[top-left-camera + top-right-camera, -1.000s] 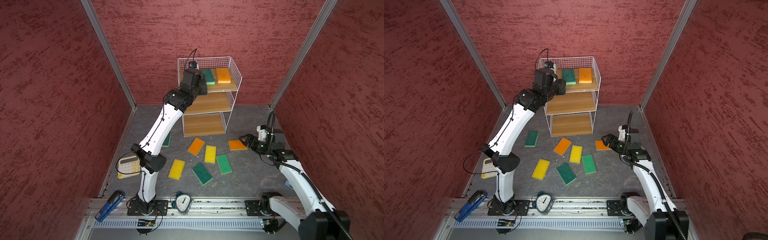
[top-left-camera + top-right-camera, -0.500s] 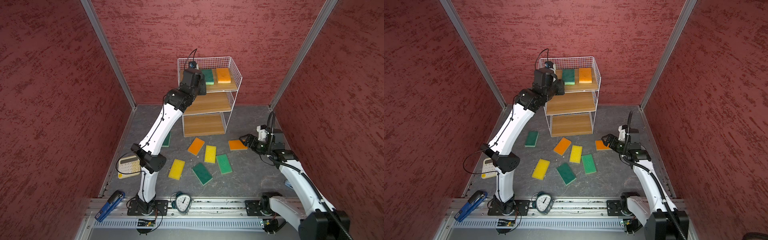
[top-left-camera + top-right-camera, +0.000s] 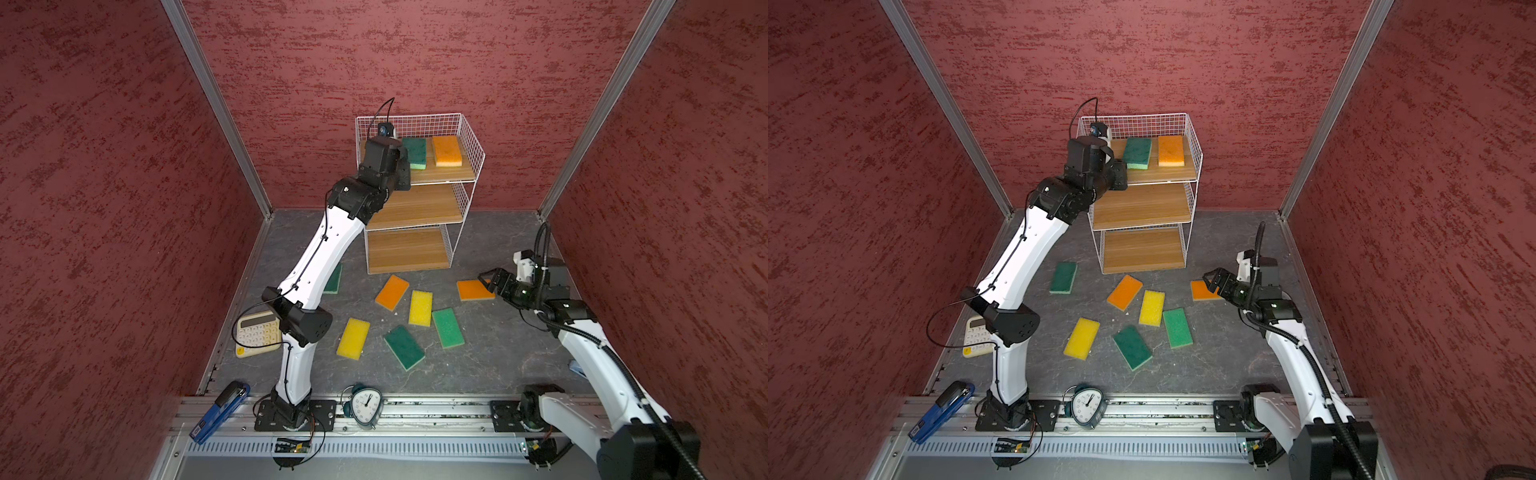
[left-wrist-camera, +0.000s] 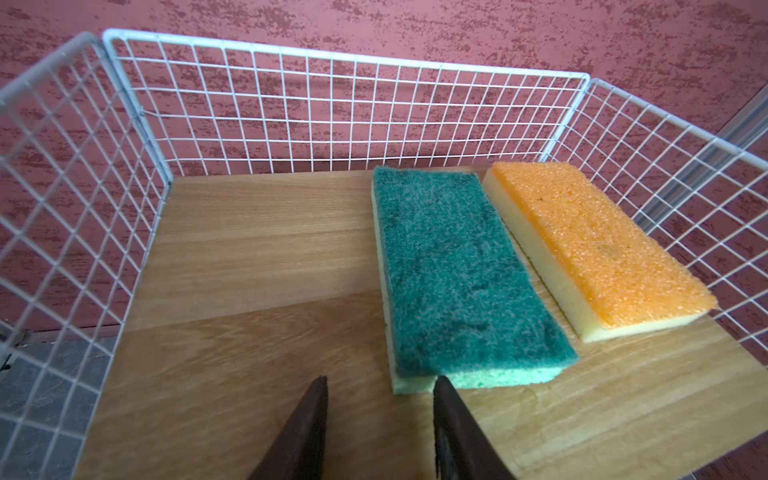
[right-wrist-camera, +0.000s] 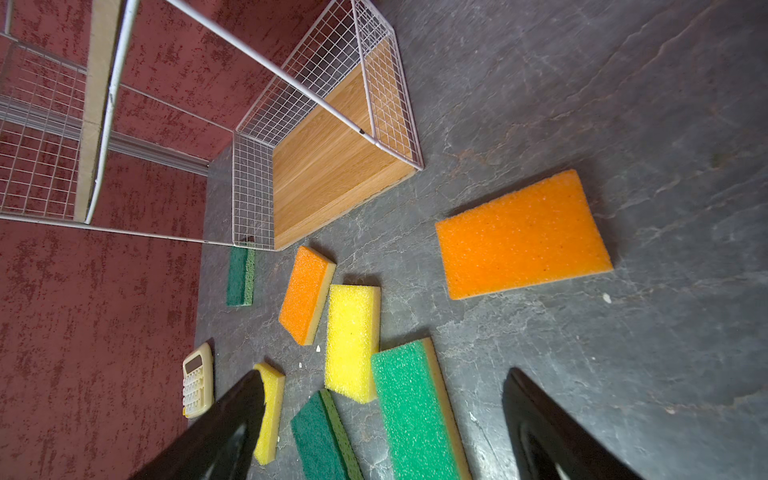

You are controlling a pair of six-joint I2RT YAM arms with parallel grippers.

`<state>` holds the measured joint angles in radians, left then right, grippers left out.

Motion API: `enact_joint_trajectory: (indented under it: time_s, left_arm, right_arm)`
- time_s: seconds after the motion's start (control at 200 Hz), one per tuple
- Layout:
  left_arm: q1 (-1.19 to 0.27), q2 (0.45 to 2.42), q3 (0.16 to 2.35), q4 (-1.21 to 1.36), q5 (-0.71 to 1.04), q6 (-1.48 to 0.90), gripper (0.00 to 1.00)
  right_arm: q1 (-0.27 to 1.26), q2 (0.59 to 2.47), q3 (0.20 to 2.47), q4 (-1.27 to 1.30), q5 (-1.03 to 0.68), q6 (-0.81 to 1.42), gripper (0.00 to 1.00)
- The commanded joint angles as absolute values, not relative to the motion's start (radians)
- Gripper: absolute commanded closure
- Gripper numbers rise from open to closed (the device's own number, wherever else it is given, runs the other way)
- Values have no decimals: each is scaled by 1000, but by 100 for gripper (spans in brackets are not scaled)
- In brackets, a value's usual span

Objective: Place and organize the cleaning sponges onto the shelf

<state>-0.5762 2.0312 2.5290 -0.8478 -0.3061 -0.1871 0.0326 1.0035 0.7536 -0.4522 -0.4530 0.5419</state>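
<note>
My left gripper [image 4: 380,384] hovers over the shelf's [image 3: 432,176] top board, open, with nothing between its fingers. A dark green sponge [image 4: 453,274] lies just ahead of one fingertip [image 4: 441,384]. An orange sponge [image 4: 598,245] lies beside it. Both show on the top tier in both top views, the green sponge [image 3: 414,153] and the orange sponge [image 3: 446,151]. Several sponges lie on the floor in front of the shelf, one dark green sponge [image 3: 333,279] half hidden by my left arm. My right gripper [image 3: 486,279] hangs open beside a floor orange sponge [image 3: 473,289].
A cream calculator [image 3: 257,334] lies at the left floor edge. An alarm clock [image 3: 365,405] and a blue stapler [image 3: 220,411] sit on the front rail. Red walls close in on three sides. The shelf's middle board [image 3: 415,208] and bottom board [image 3: 407,249] are bare.
My left wrist has shifted very slightly at the top tier. The green sponge there has shifted and turned slightly. The right arm and all the other sponges stay where they were.
</note>
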Motion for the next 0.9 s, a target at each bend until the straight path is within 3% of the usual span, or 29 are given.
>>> enact_joint_trajectory:
  time_s: [0.0, 0.356, 0.897]
  left_arm:
    - [-572, 2075, 2461, -897, -202, -172, 57]
    - [-524, 1940, 2224, -692, -32, -209, 53]
    - [-517, 1967, 2230, -683, 75, -214, 52]
  right_arm:
    - [30, 996, 748, -436, -457, 527, 9]
    - [30, 994, 745, -434, -459, 525, 9]
    - [30, 985, 739, -444, -451, 517, 9]
